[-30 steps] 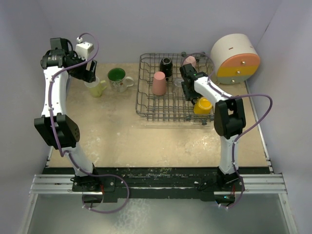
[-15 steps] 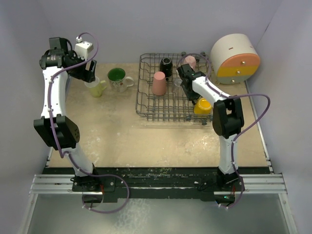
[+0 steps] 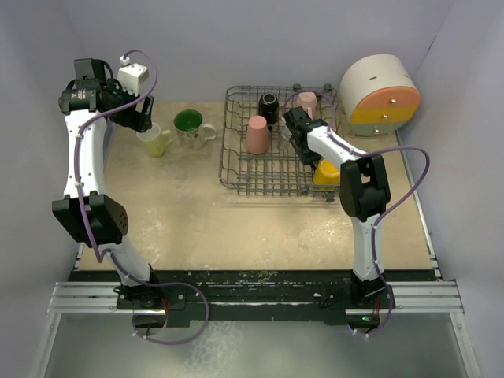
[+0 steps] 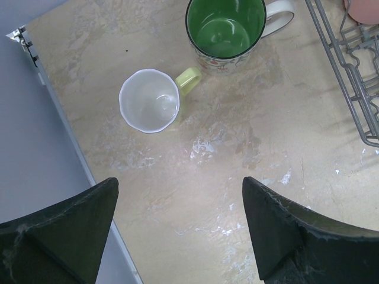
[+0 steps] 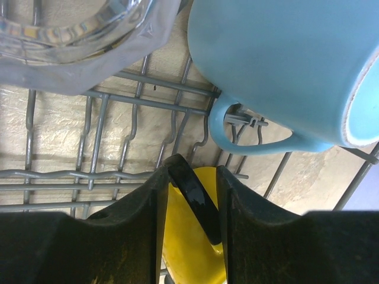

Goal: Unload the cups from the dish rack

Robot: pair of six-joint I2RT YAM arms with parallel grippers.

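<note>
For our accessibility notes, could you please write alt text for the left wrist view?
The left hand, open and empty, hangs above the table, where a pale yellow-green mug and a green-inside white mug stand upright close together. A corner of the grey wire dish rack shows at the right edge.

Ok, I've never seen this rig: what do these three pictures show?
These are two robot arms, each with a two-finger gripper. One picture is from overhead; the others from wrist cameras. On the table sit a dish rack with cups, a round drawer box, and outside the rack a pale yellow-green mug and a green-inside mug. The left gripper is open, empty. The right gripper is in the rack by a light blue mug and clear glass; a yellow mug shows between its fingers, grip unclear.
</note>
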